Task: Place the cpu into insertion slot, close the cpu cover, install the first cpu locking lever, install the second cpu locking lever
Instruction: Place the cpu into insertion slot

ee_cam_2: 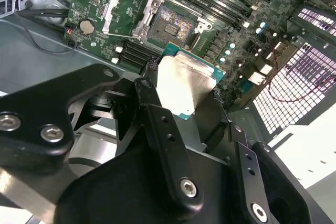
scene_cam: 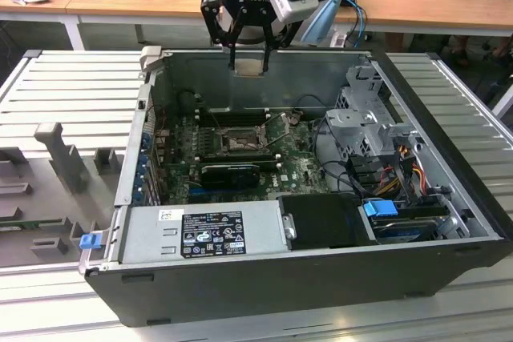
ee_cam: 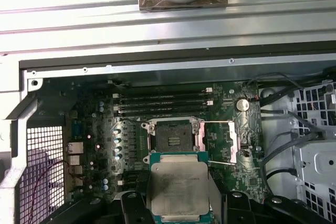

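Two fingers [ee_cam_2: 160, 124] gripping cpu [ee_cam_2: 184, 85], clear of insertion slot [ee_cam_2: 170, 23]

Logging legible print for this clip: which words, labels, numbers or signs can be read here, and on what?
Nothing reads clearly.
Black label on the power supply: print too small.
White sticker beside it: too small.
Lettering on the gripper body: blurred.
Face of the cpu: no legible marking.

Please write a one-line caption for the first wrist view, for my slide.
The gripper holds the cpu over the computer case; the insertion slot is empty, the cpu cover open.
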`<state>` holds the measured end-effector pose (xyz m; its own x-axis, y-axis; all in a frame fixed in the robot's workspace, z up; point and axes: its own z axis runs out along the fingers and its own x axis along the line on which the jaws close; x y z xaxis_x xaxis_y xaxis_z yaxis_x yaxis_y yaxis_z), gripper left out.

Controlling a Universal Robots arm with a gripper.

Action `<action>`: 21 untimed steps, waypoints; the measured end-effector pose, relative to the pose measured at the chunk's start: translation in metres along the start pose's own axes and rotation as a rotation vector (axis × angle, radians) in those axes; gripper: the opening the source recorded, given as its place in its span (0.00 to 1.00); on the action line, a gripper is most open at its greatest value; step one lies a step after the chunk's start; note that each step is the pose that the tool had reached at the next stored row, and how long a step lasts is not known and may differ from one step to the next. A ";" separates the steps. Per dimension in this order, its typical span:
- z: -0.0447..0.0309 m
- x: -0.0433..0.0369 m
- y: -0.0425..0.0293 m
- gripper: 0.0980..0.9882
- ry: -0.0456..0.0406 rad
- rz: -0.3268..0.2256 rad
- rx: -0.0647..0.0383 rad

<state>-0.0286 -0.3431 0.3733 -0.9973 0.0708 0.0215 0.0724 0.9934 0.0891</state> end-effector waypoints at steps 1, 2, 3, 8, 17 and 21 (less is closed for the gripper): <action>0.0000 0.0000 0.0000 0.48 -0.0002 0.002 0.000; 0.0001 0.0000 0.0000 0.48 -0.0004 0.004 0.000; 0.0001 0.0000 0.0000 0.48 -0.0007 0.006 0.000; 0.0000 0.0001 0.0000 0.48 -0.0022 0.024 -0.001; 0.0001 0.0001 0.0000 0.48 -0.0086 0.095 -0.002; 0.0001 0.0001 0.0000 0.48 -0.0098 0.108 -0.002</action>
<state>-0.0287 -0.3431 0.3732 -0.9837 0.1786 0.0214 0.1798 0.9796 0.0892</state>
